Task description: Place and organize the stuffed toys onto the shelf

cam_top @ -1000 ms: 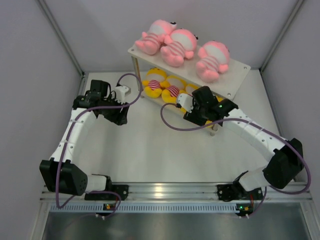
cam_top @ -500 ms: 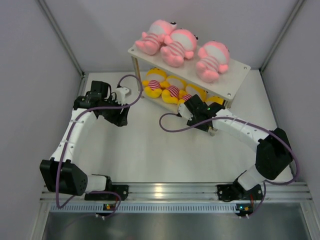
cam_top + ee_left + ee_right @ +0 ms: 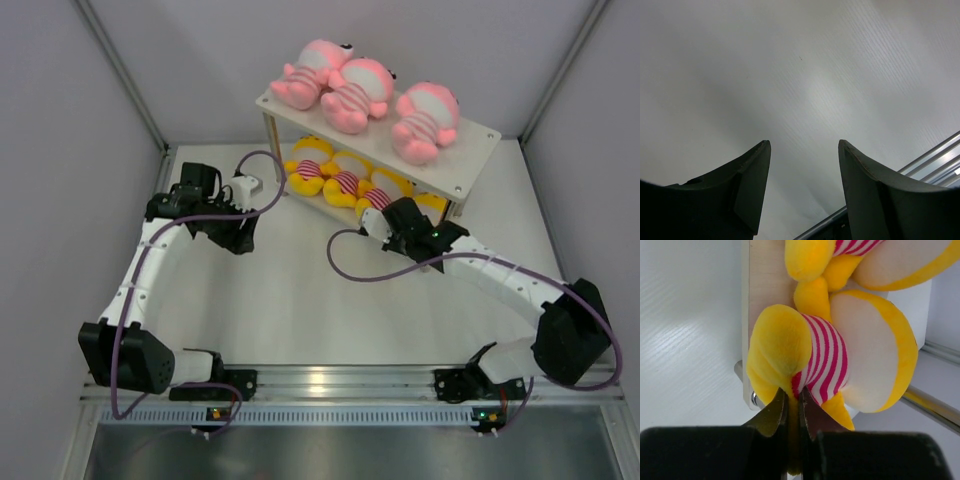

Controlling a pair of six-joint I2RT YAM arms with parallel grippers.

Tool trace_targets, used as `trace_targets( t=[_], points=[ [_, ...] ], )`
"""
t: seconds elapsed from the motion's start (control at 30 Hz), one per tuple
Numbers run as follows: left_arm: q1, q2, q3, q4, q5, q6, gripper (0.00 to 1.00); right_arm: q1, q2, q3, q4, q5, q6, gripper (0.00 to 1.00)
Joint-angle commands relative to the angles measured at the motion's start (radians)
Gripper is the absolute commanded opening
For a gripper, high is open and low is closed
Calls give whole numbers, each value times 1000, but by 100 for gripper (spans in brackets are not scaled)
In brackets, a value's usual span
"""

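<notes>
Three pink stuffed toys (image 3: 358, 90) lay in a row on the top board of the shelf (image 3: 480, 150). A row of yellow toys (image 3: 345, 180) lay on the bottom board, under the pink ones. One yellow toy (image 3: 830, 365) in a pink and white striped shirt lay at the near edge of the bottom board, and part of it hung over the edge. Another yellow toy touched it from behind.

The right hand (image 3: 792, 397) was clenched on this one yellow toy. Its two fingers pinched a thin yellow bit at the toy's bottom. The hand reached in low, just in front of the shelf.

The left hand (image 3: 804, 142) was apart from the shelf, off to the left. Its fingers were spread and held nothing. It hung over the bare white worktop (image 3: 290, 290), which carried the shelf.
</notes>
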Motion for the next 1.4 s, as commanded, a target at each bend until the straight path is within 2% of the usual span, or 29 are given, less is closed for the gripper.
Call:
trace_targets(
  t=[0.0, 0.13, 0.47, 0.53, 0.57, 0.6, 0.67, 0.8, 1.03, 1.27, 1.37],
  points=[
    [4, -29, -5, -13, 16, 11, 62, -20, -127, -63, 189, -29, -62, 0],
    [4, -30, -4, -13, 14, 11, 62, -59, -214, -134, 275, -113, -95, 0],
    [6, -43, 1, -19, 2, 11, 62, -100, -138, -140, 254, -148, -100, 0],
    [6, -43, 1, -19, 0, 11, 63, -100, -112, -117, 233, -136, -89, 10],
    [4, -44, 2, -20, 2, 11, 63, -100, -106, -105, 219, -135, -85, 18],
    [4, -44, 1, -20, 3, 11, 63, -100, -95, -85, 193, -135, -74, 33],
    [4, -44, 2, -20, 2, 11, 63, -97, -86, -56, 165, -139, -59, 52],
    [4, -46, 2, -25, -1, 13, 63, -91, -87, -21, 109, -132, -37, 66],
    [6, -46, -1, -25, 2, 15, 63, 34, -115, 91, -8, -61, -8, 83],
    [4, -49, -19, -25, 4, 11, 63, 191, -60, 312, -176, -50, 36, 89],
    [4, -55, -33, -25, -6, 13, 63, 274, -18, 461, -274, -143, 59, 91]
  ],
)
